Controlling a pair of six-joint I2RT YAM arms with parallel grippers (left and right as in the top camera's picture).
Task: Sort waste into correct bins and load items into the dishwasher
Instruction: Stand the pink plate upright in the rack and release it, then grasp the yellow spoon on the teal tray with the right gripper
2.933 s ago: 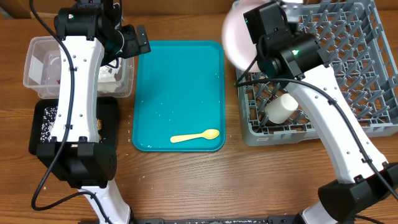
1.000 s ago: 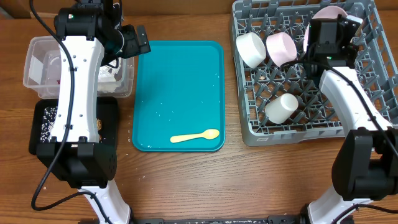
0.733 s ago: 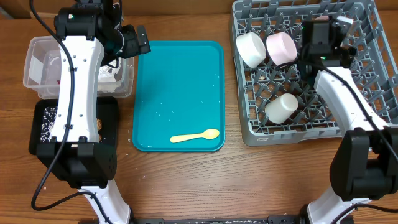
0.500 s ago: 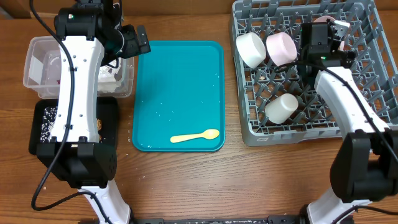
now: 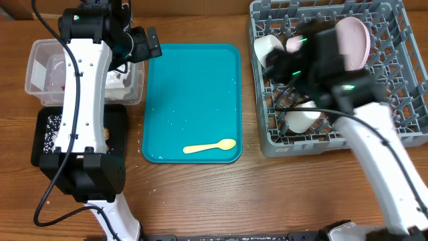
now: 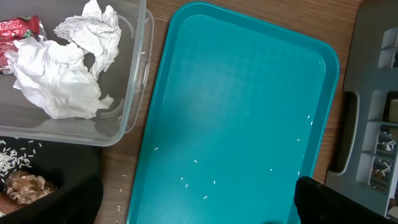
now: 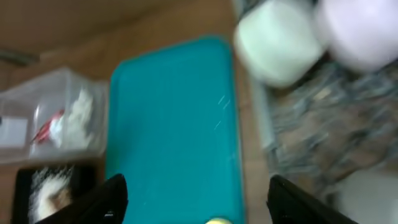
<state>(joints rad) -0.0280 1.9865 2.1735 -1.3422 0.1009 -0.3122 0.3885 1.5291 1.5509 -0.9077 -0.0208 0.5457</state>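
Observation:
The pale yellow spoon (image 5: pixel 210 146) lies at the near end of the teal tray (image 5: pixel 194 80). In the grey rack (image 5: pixel 401 100) the pink plate (image 5: pixel 354 41) stands on edge, beside the white bowl (image 5: pixel 267 48), pink bowl (image 5: pixel 297 43) and white cup (image 5: pixel 301 117). My right gripper (image 5: pixel 279 65), blurred, hangs over the rack's left side. In its wrist view the right gripper (image 7: pixel 199 205) is open and empty above the tray. My left gripper (image 5: pixel 144 43) is open over the tray's far left corner, also empty (image 6: pixel 196 211).
The clear tub (image 6: pixel 134 93) holds a crumpled napkin (image 6: pixel 62 68) and a red wrapper (image 6: pixel 18 31). The black tray (image 5: pixel 47 134) below it holds rice (image 6: pixel 9 162) and a brown chunk (image 6: pixel 25 186). Loose rice grains dot the teal tray (image 6: pixel 249 112).
My right gripper opened and left the pink plate standing in the rack, then swung left towards the teal tray. The left arm has not moved.

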